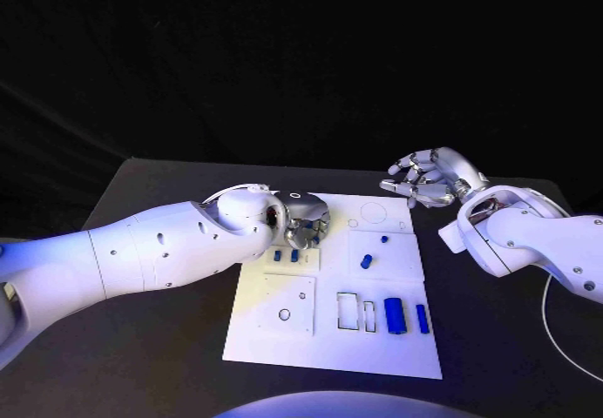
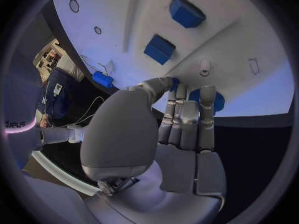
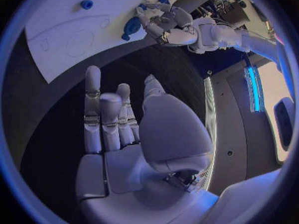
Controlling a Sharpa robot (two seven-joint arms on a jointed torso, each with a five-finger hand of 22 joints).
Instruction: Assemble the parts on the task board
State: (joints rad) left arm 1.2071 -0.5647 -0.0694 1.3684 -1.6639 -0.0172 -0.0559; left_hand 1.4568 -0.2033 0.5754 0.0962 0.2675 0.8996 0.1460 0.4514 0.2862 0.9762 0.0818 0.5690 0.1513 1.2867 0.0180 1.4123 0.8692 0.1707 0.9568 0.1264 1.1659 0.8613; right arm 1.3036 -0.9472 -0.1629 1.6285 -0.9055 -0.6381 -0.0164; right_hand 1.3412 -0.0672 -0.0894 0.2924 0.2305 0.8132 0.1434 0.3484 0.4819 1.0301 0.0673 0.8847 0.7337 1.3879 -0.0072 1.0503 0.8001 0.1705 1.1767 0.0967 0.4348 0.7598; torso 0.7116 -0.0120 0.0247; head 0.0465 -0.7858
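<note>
White task board (image 1: 329,348), left hand (image 1: 306,222) gripping blue part (image 2: 207,100), right hand (image 1: 427,178) raised, unclenched

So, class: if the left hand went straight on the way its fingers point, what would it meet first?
The left hand fingers already reach a round blue part at the task board edge, so probably that part first; whether they touch it is unclear.

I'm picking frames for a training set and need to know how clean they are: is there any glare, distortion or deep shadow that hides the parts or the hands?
Head view: dark surround, task board evenly lit, parts readable. Left wrist view: fisheye bends the board's edges; left hand covers most of a round blue part. Right wrist view: right hand dim over dark table; bright blue strip at the rim.
</note>
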